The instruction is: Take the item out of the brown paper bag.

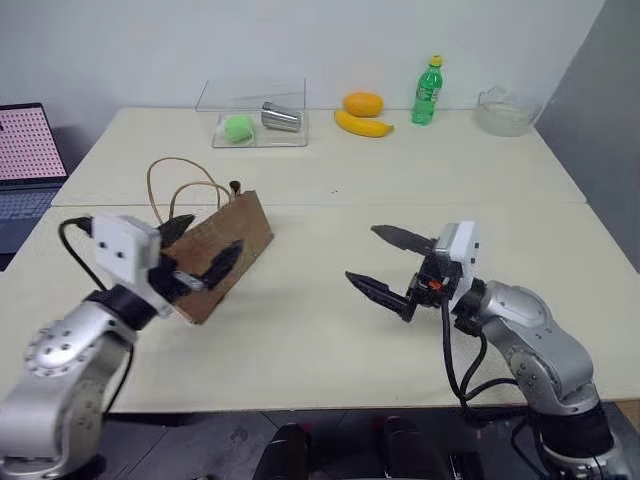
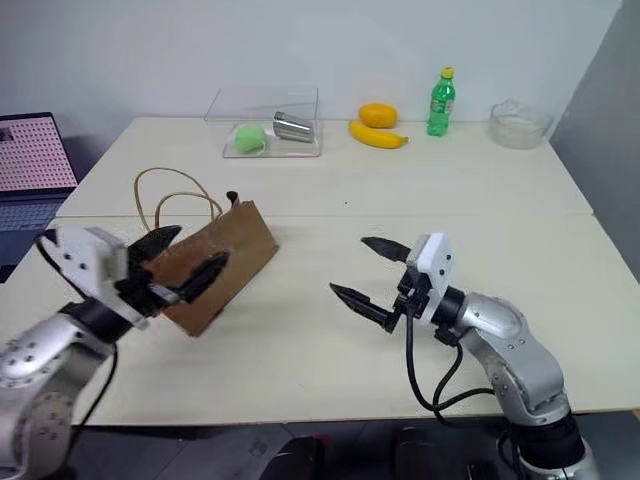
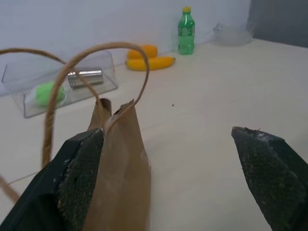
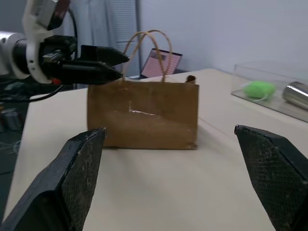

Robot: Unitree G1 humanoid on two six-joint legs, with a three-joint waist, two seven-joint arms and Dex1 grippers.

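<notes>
**Bag unopened, item not yet out**

Nearest us, both arms are raised over the table (image 1: 330, 360). The brown paper bag (image 1: 225, 255) stands upright and creased, handles up; we cannot see the item, presumably inside. Left gripper (image 1: 205, 250), spread wide and empty, sits against the bag's end. Right gripper (image 1: 385, 265), equally wide and empty, faces the bag, well apart. Everything remains to do.

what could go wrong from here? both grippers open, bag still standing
1. The bag is light and stands free on the table. The left gripper is right beside it, so a nudge could tip or slide it.
2. The cord handles loop up above the bag mouth. A finger going in could snag one and drag the bag.
3. The bag mouth looks pinched nearly shut and its contents are hidden, so the right gripper would be reaching in blind.
</notes>
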